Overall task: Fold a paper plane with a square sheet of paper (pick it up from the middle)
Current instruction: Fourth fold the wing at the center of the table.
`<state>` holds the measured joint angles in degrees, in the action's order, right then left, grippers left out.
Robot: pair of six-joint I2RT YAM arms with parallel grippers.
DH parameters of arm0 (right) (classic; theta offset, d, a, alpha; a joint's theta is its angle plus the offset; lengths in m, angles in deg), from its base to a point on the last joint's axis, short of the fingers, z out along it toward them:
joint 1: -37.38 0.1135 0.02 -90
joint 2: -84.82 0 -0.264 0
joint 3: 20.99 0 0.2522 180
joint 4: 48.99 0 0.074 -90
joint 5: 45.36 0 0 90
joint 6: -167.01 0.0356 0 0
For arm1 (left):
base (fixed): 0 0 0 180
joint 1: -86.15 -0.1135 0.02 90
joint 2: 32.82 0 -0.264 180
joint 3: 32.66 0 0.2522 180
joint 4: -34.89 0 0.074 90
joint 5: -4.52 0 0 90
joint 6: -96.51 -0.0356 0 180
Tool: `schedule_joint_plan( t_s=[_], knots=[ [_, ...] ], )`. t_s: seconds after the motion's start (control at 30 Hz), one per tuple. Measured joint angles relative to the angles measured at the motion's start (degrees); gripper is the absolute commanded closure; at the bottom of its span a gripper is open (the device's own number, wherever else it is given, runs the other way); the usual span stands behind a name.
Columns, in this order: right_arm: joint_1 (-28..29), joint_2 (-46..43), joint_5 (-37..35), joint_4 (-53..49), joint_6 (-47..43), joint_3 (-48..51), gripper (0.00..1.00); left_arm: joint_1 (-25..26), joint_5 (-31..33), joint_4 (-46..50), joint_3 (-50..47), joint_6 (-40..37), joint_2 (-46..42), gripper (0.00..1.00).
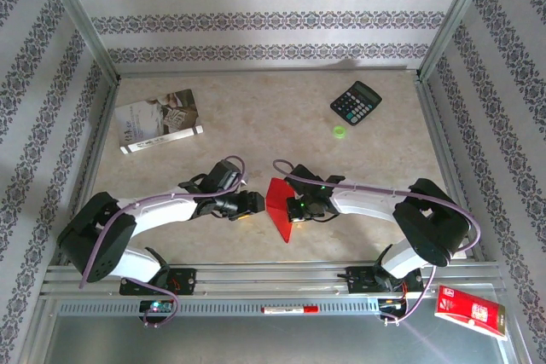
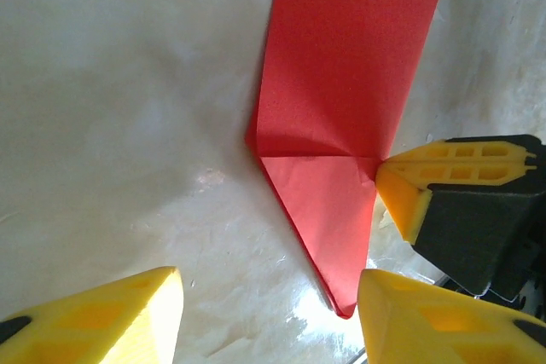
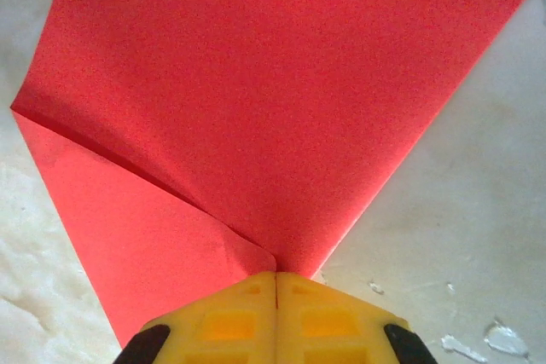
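Red paper [image 3: 256,108] edge at closed R jaws.

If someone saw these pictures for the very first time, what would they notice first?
The bright red paper jumps out first, folded to a point near the front middle of the pale table. Next, the yellow-tipped right gripper is pinched shut on the paper's edge, while the left gripper hangs open near its pointed tip.

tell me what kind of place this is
Likely a staged robot test cell, not a real room: aluminium frame posts and patterned wallpaper panels enclose a marble-look table, with the arms' mounting rail at its near edge.
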<state>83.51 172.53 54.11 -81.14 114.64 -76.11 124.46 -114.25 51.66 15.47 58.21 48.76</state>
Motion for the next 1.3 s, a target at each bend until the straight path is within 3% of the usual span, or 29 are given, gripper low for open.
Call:
schedule_joint_plan(
  t_s=[0.5, 1.3],
  knots=[
    [-4.2, 0.7, 13.9, 9.4, -6.0, 3.4, 1.0, -0.5, -0.1, -2.3, 0.0, 1.6, 2.3, 0.52],
    [-5.5, 2.1, 15.7, 11.5, -6.6, 4.0, 1.0, -1.6, -2.5, -2.0, 2.4, 2.3, 7.3, 0.56]
  ],
)
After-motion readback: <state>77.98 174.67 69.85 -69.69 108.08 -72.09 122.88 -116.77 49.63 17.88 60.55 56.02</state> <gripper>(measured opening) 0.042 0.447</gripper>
